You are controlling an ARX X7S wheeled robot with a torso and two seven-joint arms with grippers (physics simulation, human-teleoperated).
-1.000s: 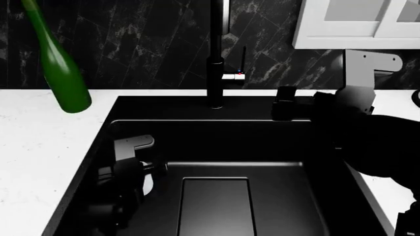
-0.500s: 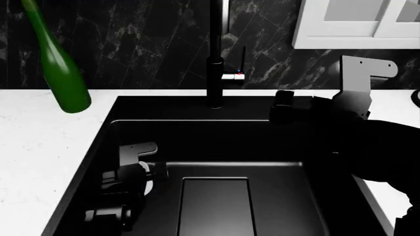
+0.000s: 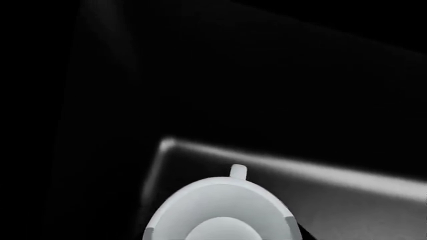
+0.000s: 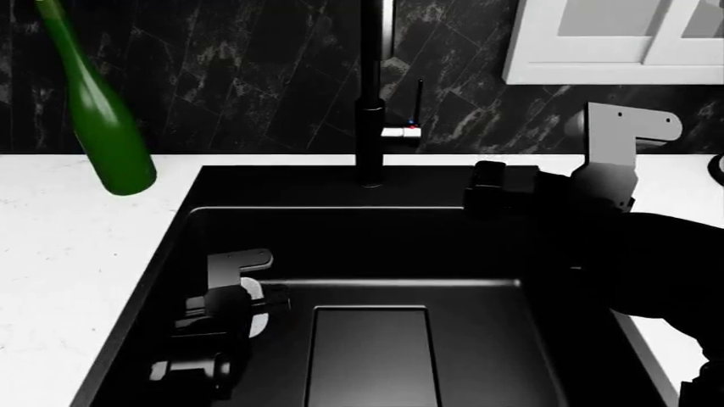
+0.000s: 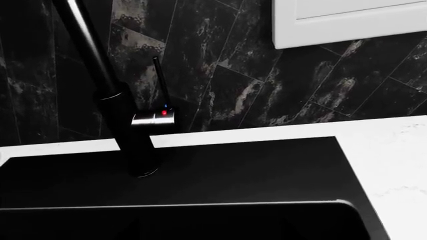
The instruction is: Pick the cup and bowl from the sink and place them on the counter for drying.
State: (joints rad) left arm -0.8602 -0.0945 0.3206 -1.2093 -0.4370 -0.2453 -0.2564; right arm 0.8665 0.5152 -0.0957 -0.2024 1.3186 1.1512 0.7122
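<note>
The cup [image 4: 259,320] is a small white shape low against the left wall of the black sink [image 4: 453,246]. My left gripper [image 4: 254,307] is down over it. In the left wrist view the cup [image 3: 220,207] fills the space at the jaws, with a grey fingertip [image 3: 150,230] at each side of it, so the gripper looks open around it. My right gripper [image 4: 489,188] hovers over the sink's back right rim, too dark to read. The bowl is out of view. White counter [image 4: 68,254] flanks the sink.
A tall black faucet [image 4: 371,102] stands at the middle of the sink's back edge. A green bottle [image 4: 108,127] stands on the counter at the back left. A white wall cabinet [image 4: 611,42] hangs at the upper right. The sink floor has a rectangular panel [image 4: 371,356].
My left arm has sunk a little lower and rightward into the sink, onto the cup, which has stayed in place. The right arm's bracket has edged slightly downward.
</note>
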